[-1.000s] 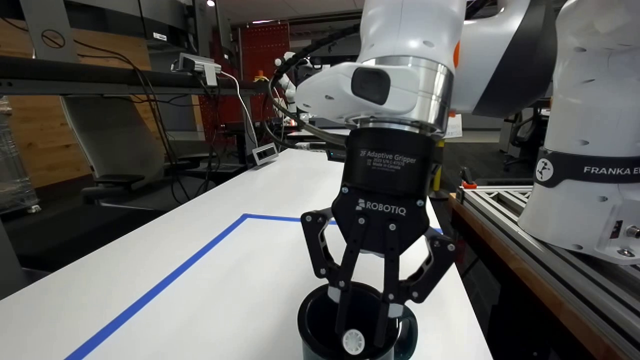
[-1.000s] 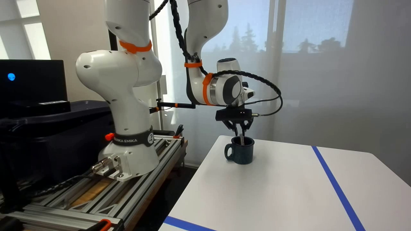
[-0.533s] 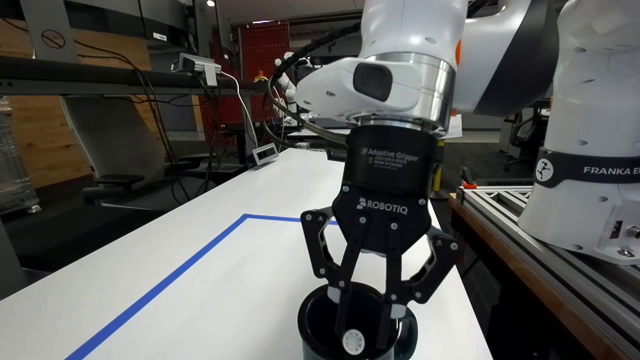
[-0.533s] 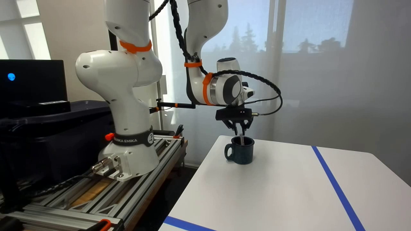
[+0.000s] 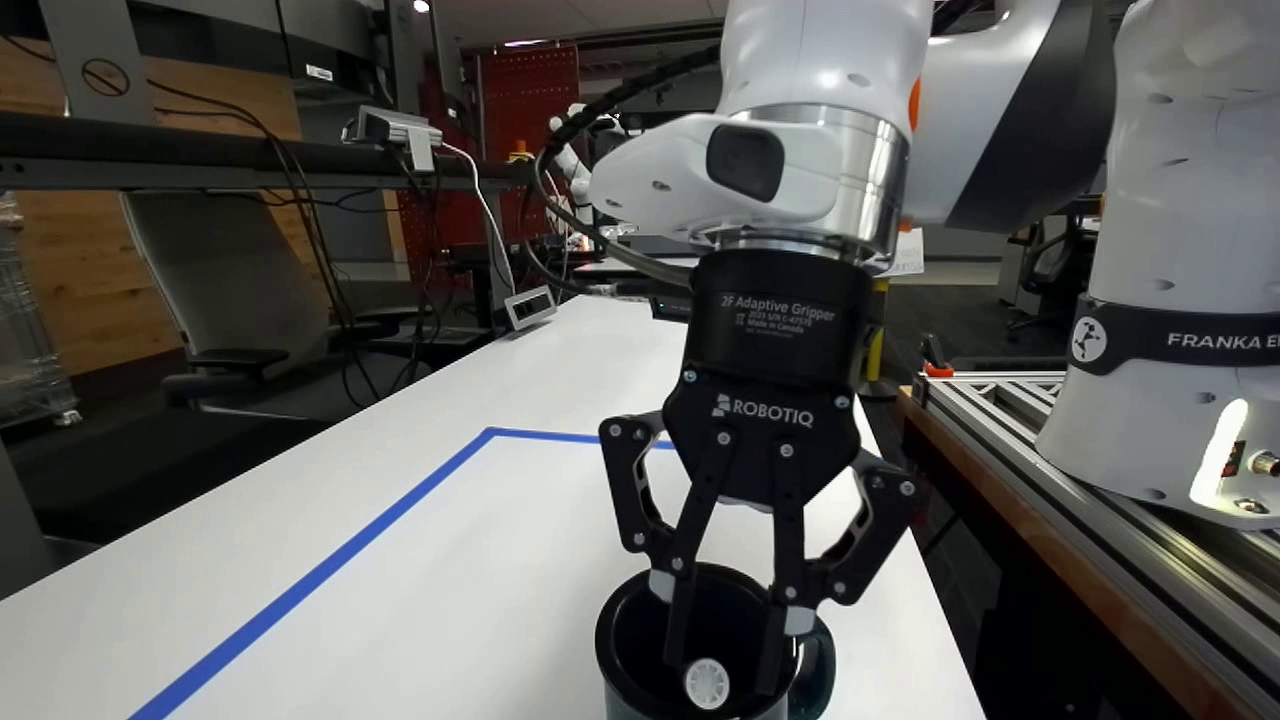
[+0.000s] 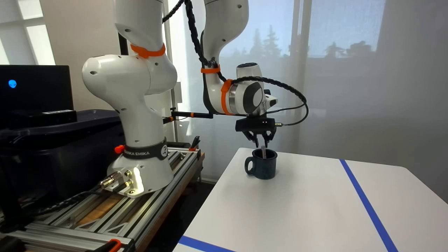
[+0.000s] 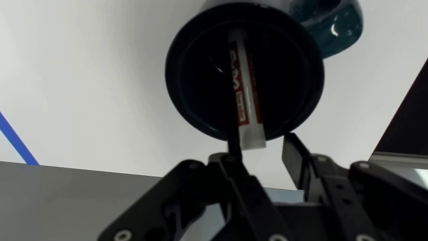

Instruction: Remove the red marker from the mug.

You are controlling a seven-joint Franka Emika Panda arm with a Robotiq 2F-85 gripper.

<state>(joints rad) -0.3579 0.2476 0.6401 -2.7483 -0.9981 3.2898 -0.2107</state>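
Marker [image 7: 246,87] leaning inside mug [image 6: 265,169] | gripper [image 5: 721,679] just above mug | fingers [image 5: 679,620] parted, gap between them

In exterior view: grey shade [image 6: 350,101] from twelve to three o'clock, faint tree silhouettes [image 6: 271,47] at one and two; daylight strip [image 6: 183,70] at eleven; beige wall [image 6: 84,45] at ten; white table [image 6: 315,206] at four. In exterior view: grey chair [image 5: 225,270] and wood panelling [image 5: 85,290] at nine, red pegboard [image 5: 540,115] at eleven, dark floor [image 5: 970,315] at three.
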